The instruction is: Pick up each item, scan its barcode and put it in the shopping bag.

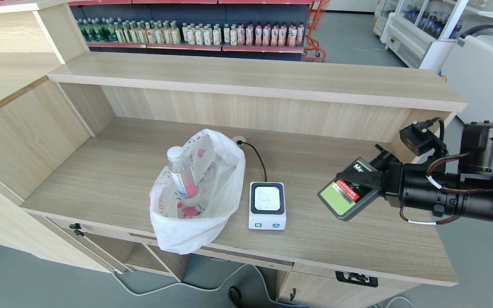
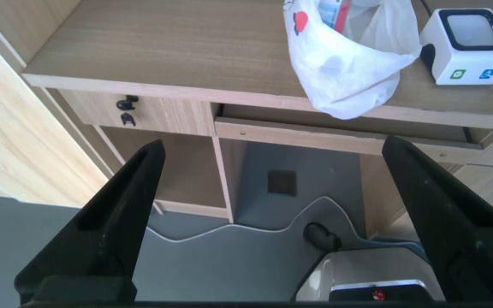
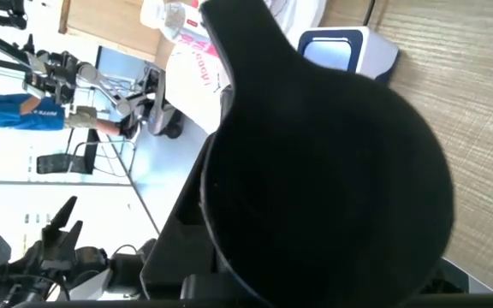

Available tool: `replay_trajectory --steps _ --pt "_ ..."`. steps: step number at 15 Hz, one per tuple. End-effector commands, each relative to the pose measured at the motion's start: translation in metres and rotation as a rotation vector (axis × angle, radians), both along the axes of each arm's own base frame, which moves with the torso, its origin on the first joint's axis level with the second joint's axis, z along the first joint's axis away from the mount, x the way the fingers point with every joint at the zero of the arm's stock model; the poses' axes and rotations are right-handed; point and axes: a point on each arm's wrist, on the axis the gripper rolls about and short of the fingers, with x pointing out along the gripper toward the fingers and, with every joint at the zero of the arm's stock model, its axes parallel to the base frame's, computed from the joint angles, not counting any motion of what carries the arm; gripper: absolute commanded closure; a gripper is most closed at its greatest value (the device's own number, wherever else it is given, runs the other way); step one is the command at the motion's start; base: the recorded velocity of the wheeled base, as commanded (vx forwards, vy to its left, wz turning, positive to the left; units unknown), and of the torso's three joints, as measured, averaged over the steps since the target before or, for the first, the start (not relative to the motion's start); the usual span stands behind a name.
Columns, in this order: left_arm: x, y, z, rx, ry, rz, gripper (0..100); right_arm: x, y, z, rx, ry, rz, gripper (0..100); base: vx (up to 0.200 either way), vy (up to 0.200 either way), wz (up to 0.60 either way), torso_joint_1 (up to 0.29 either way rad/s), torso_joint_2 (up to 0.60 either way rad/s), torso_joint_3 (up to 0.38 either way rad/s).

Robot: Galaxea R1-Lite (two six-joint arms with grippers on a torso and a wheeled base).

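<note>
Pale wood-grain laminate covers the one desk [image 1: 114,171], matte and flat, with a raised ledge [image 1: 250,77] of the same material behind it. Off the desk's front edge, the left hand [image 2: 274,150] hangs over the grey floor [image 2: 255,214]. Its two black, wedge-shaped fingers [image 2: 135,214] are spread wide apart with nothing between them.

One shopping bag [image 1: 212,201] of thin, crinkled white plastic with red print slumps open near the desk's front edge. One clear bottle [image 1: 181,171] with a white cap and a pink-and-white label stands inside it, leaning slightly.

At 3 o'clock of the bag, just beside it, sits one scanner [image 1: 267,205]. It is a small white box with rounded corners and a dark-framed glossy window on top. One black cable [image 1: 257,160] curves from its back toward 11 o'clock to a round grommet [image 1: 239,140] in the desk.

At 3 o'clock of the scanner, apart from it and held above the desk, is one green pack [image 1: 340,199]. It is flat, round-cornered and dark-rimmed, carries a red label, and is tilted. The right hand [image 1: 355,182] is clamped on its 1 o'clock end.
</note>
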Motion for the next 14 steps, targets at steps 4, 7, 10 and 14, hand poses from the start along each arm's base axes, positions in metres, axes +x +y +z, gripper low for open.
replay_trajectory --steps 4,7,10,14 --pt "0.000 0.000 0.000 0.000 0.000 0.000 0 0.002 0.005 -0.003 -0.002 0.008 0.015 100 0.000 0.100 0.00 0.000 0.00 0.002" --pt "0.000 0.000 0.000 0.000 0.000 0.000 0 0.004 0.005 -0.003 -0.003 0.007 0.015 100 0.000 0.200 0.00 0.002 0.01 0.001" --pt "0.000 0.000 0.000 0.000 0.000 0.000 0 0.010 0.006 -0.007 -0.013 -0.015 0.002 100 0.000 0.200 0.00 0.002 0.01 0.002" --pt "0.000 0.000 0.000 0.003 -0.001 0.000 0 0.029 0.008 -0.017 -0.036 -0.057 -0.077 100 0.000 0.050 0.00 0.001 0.00 0.002"
